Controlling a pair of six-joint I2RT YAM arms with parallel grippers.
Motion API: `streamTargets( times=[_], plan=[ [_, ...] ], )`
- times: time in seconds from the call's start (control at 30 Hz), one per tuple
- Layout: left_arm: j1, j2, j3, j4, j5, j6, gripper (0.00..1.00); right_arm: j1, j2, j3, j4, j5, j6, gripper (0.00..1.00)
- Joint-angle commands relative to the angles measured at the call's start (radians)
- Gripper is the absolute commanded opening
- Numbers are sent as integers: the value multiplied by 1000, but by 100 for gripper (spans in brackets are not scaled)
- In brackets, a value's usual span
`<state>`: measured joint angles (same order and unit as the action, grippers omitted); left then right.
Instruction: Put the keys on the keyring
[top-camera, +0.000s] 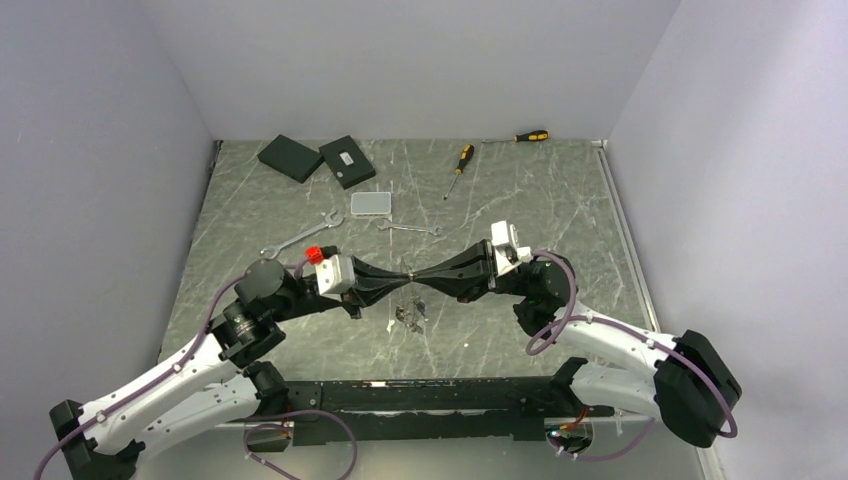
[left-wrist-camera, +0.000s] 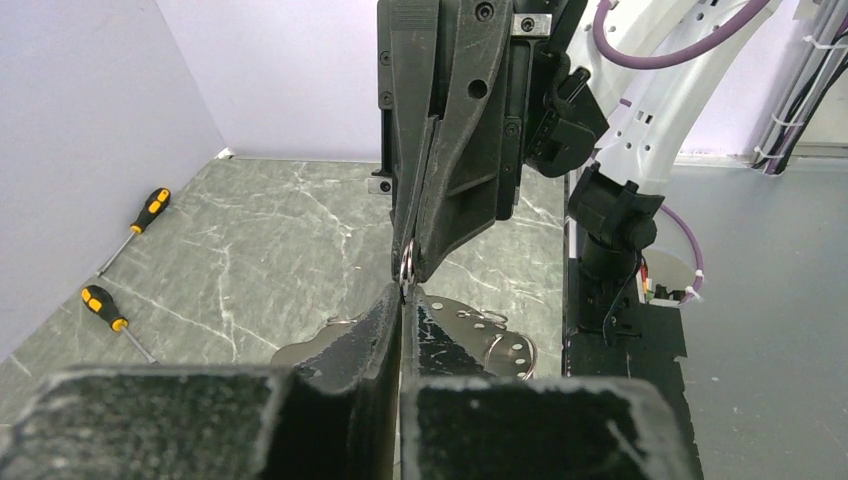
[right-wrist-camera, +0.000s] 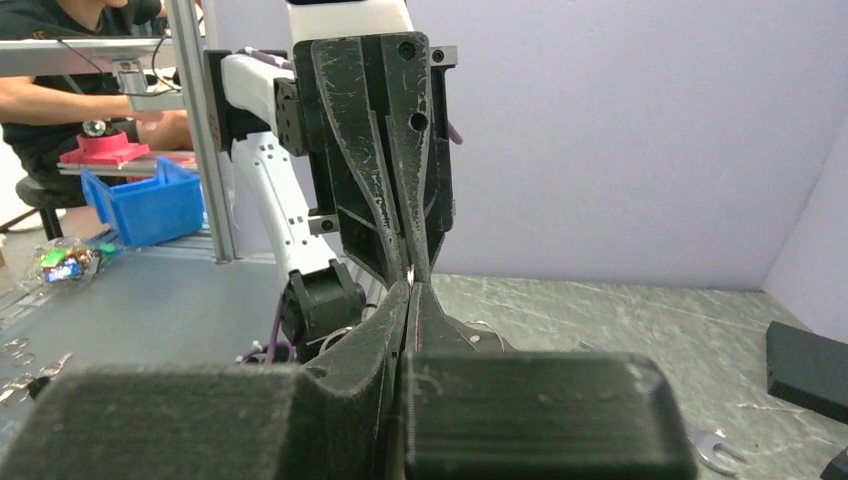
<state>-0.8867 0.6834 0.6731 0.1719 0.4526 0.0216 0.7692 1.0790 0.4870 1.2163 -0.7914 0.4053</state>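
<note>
My two arms meet tip to tip above the middle of the surface (top-camera: 560, 215), a little toward its near edge. My right pincer (top-camera: 422, 275) is closed hard, its tips pinching the keyring (left-wrist-camera: 407, 268), which shows only as a small silvery ring at the very end of the fingers. My left pincer (top-camera: 398, 276) comes at it from the opposite side. Its fingers are drawn close with only a thin slit between them, and their tips sit right at the ring's lower edge. I cannot tell whether they actually grip it.

The keys (top-camera: 408, 316) hang in a small bunch in the air just below where the tips meet. They hang from the ring at the pincer tips.

Toward the far edge lie two wrenches (top-camera: 300, 238), then a small grey box (top-camera: 371, 203). Two yellow-and-black screwdrivers (top-camera: 459, 168) lie near the far edge, and two black boxes (top-camera: 290, 157) near the far left corner.
</note>
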Motion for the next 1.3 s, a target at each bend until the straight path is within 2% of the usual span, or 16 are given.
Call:
streamTargets(
  times=[0.0,0.2,0.23,0.33,0.4,0.6,0.8,0.97,1.03,1.13,1.27],
  plan=[
    [-2,15,4,21,36,-4,2,4,-4,6,114,4,23,0],
    [-2,10,2,24,15,-13,0,5,6,9,112,5,35,0],
    [-3,9,7,15,3,-13,0,5,3,10,95,17,36,3],
    [-3,1,20,-33,-54,1,0,4,-40,18,-40,67,-13,38],
    [-2,-10,23,-64,-101,16,0,4,-88,11,-158,129,-56,54],
    [-2,-23,57,-205,-266,91,0,4,-222,-18,-410,363,-155,65],
    [-3,-62,103,-373,-358,196,0,2,-197,58,-781,701,-140,67],
    [-2,-65,77,-415,-450,221,0,0,-56,145,-1042,941,-72,66],
    [-1,-58,56,-404,-450,221,0,-3,37,220,-1180,1027,-43,61],
    [4,-48,42,-409,-450,223,0,-16,186,341,-1322,1029,-36,56],
    [6,-82,23,-404,-450,222,0,-74,283,368,-1300,842,-190,53]
  ],
)
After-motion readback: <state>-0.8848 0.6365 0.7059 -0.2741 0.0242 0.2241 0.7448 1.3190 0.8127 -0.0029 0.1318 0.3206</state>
